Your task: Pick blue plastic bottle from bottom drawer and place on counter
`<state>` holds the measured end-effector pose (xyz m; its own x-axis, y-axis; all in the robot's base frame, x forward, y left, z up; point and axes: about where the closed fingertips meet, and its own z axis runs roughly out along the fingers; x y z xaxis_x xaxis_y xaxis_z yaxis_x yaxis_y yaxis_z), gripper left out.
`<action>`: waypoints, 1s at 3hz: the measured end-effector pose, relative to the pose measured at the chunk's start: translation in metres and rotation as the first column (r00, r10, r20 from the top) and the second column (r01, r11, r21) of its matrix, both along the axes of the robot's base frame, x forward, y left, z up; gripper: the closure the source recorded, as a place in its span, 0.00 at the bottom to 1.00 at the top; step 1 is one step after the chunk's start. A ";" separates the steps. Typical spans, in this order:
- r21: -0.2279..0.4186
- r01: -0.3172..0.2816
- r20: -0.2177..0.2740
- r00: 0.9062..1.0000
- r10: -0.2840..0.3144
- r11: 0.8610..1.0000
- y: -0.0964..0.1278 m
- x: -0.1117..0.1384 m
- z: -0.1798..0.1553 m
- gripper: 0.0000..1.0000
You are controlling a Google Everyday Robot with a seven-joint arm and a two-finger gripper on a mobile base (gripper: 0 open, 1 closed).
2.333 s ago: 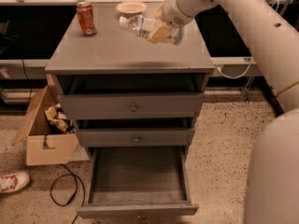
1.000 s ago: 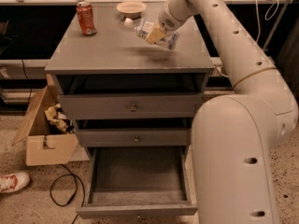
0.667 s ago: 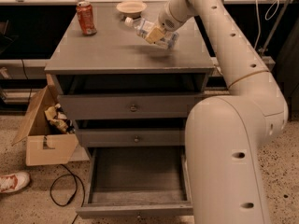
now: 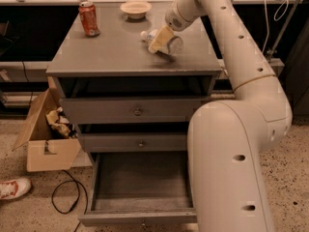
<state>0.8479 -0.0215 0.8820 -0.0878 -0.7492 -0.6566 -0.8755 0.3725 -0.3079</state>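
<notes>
I've got the pincer (image 4: 159,39) over the counter (image 4: 108,52), open above the bottle (image 4: 173,45). The bottle lies sideways under the pincer, long axis left to right, with its white cap poking out to the pincer's left. I can't tell whether it's touching the top. The bottom drawer (image 4: 140,187) is open well below. I can't read any writing on the bottle or on the can (image 4: 89,18) far left.

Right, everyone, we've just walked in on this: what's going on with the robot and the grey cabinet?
The robot's gripper is open above a small clear bluish plastic bottle with a white cap, turned on its side; I can't tell whether the bottle is touching the grey cabinet's flat counter top. The bottom grey drawer stands pulled open. A red soda can and a pale bowl sit farther back on the counter.
</notes>
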 end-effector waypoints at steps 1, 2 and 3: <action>0.007 0.018 0.034 0.999 -0.019 1.000 -0.022 -0.004 0.018 0.00; 0.073 0.081 0.106 0.990 -0.088 0.994 -0.080 -0.021 0.055 0.00; 0.124 0.103 0.158 0.980 -0.123 0.987 -0.117 -0.039 0.071 0.00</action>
